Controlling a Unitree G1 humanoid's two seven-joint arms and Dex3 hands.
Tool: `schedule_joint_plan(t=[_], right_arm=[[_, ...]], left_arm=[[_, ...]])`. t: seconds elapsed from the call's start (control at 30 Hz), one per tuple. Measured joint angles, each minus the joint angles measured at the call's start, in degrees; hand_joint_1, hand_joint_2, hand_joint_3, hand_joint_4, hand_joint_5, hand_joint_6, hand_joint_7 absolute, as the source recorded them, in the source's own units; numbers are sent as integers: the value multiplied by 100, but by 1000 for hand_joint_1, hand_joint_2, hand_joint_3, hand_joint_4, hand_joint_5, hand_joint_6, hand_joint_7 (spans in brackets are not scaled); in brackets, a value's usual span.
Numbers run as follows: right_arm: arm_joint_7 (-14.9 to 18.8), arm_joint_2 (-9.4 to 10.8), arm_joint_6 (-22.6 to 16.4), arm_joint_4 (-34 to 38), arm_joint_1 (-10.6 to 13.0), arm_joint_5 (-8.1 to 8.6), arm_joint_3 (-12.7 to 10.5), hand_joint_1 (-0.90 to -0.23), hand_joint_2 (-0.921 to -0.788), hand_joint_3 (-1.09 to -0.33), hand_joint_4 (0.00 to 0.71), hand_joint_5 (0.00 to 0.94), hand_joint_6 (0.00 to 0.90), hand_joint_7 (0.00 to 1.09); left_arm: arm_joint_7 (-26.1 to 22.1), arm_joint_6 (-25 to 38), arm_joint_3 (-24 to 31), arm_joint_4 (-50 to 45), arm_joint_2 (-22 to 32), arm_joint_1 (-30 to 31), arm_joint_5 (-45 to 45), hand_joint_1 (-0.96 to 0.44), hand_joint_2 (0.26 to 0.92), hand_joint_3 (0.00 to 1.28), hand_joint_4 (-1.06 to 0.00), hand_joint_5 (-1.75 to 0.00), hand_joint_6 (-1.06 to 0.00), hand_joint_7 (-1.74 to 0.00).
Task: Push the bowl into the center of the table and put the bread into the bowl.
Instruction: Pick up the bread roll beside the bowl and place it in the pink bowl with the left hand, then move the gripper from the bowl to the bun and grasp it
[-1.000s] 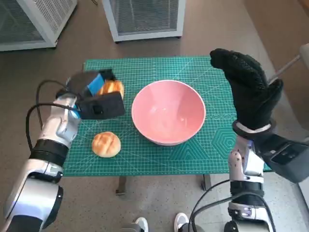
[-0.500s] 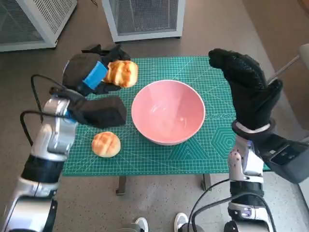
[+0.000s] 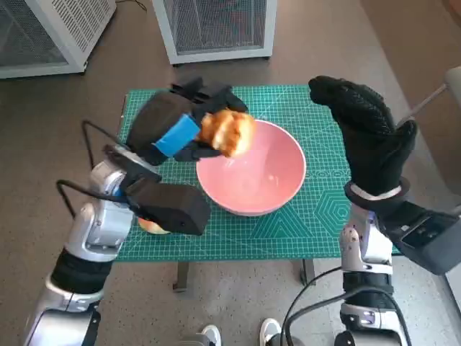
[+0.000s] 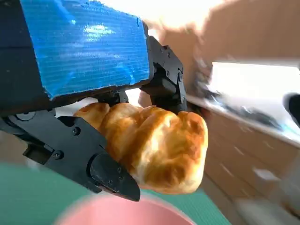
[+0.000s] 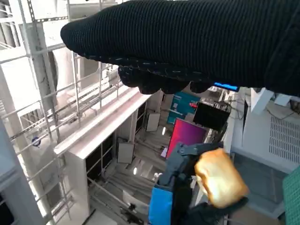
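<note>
My left hand [image 3: 176,126] holds a golden bread roll [image 3: 227,132] in the air over the far-left rim of the pink bowl [image 3: 263,180], which stands mid-table. In the left wrist view the black fingers [image 4: 89,159] wrap the roll [image 4: 159,145] with the bowl's pink rim [image 4: 117,213] below. The right wrist view also catches the left hand [image 5: 171,197] and the roll [image 5: 219,180]. A second round roll [image 3: 150,225] lies on the mat, mostly hidden behind my left wrist. My gloved right hand [image 3: 367,133] is raised, fingers together, holding nothing, beside the bowl's right side.
The green cutting mat [image 3: 317,209] covers the small table. White mesh cabinets [image 3: 216,25] stand on the floor beyond the table's far edge. Feet [image 3: 270,331] show below the near edge.
My left hand has lifted the roll off the mat at the far left and carried it rightward, to above the bowl's rim. The right hand has barely moved.
</note>
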Motion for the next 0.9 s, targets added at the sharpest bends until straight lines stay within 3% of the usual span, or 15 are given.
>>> schedule_joint_plan(t=[0.03,0.07,0.1,0.13,0.17,0.23,0.3,0.53,0.9], right_arm=[[-1,-10,1,-11,18,2,-1,-385,-921,-505,410,1,134,636],[-2,-19,3,-25,36,4,-2,-386,-921,-504,410,1,135,636],[-4,-25,8,-40,50,7,-2,-389,-921,-503,410,1,135,636],[-5,-32,14,-51,61,8,-2,-390,-921,-502,410,1,136,636],[-7,-40,21,-63,65,10,-1,-391,-921,-501,411,1,137,636],[-17,-49,39,-102,73,10,0,-394,-921,-500,411,2,141,638],[-30,-53,52,-139,77,11,2,-394,-921,-499,412,2,142,639],[-75,-54,109,-232,95,8,17,-384,-921,-501,413,2,142,643],[-109,-48,121,-231,101,7,37,-371,-921,-505,414,2,141,644]], left_arm=[[-43,-58,-2,87,-22,-1,-42,1,921,135,-668,-1240,-503,-1231],[-89,-96,-6,159,-42,-1,-78,3,912,139,-608,-1116,-450,-1119],[-138,-122,-9,229,-59,-1,-126,11,907,131,-568,-846,-419,-869],[-184,-141,-10,293,-74,-1,-163,15,909,121,-567,-724,-420,-756],[-227,-147,-12,346,-84,0,-180,14,904,95,-511,-495,-399,-554],[-370,-105,-15,399,-95,5,-221,-37,870,50,-275,-203,-295,-285],[-511,-29,-22,412,-96,10,-237,-95,850,29,-176,-104,-250,-186],[-768,47,-58,412,-67,17,-210,-306,830,7,-64,-7,-187,-66],[-771,-379,-58,388,61,69,-162,-378,830,3,-37,-1,-174,-42]])
